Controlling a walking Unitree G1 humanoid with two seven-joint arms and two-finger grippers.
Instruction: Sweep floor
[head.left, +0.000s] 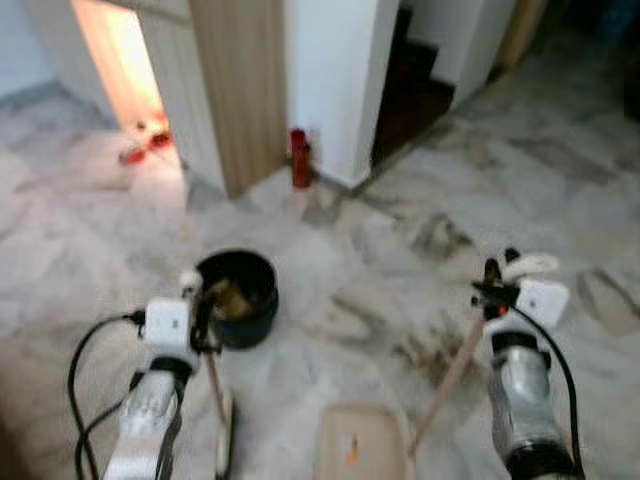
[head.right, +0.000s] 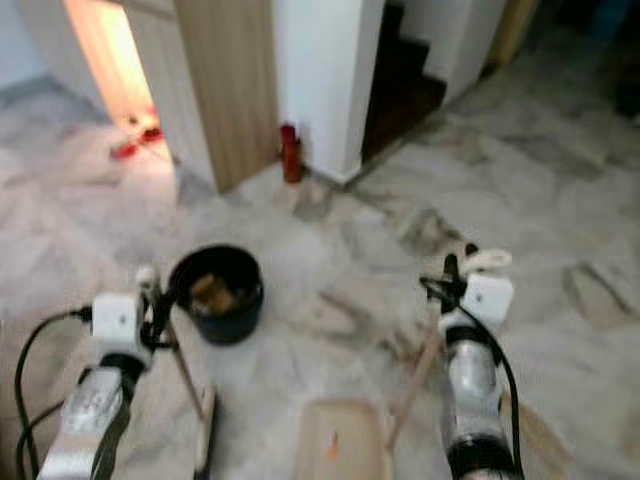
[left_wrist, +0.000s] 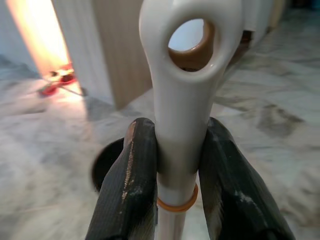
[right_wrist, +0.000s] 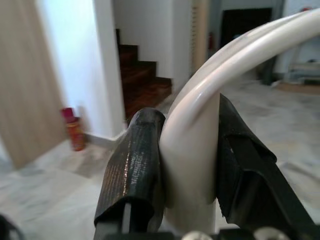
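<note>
My left gripper is shut on the white top of a broom handle; the thin stick slopes down to the broom head on the floor. My right gripper is shut on the cream looped handle of a dustpan, whose pale pole runs down to the beige pan on the marble floor. A small orange scrap lies in the pan. A black bin with something brown inside stands just ahead of the left gripper.
A wooden door panel and white wall stand ahead, with a red can at the base. Dark stairs lie behind the wall. Red items lie in the bright doorway at the left.
</note>
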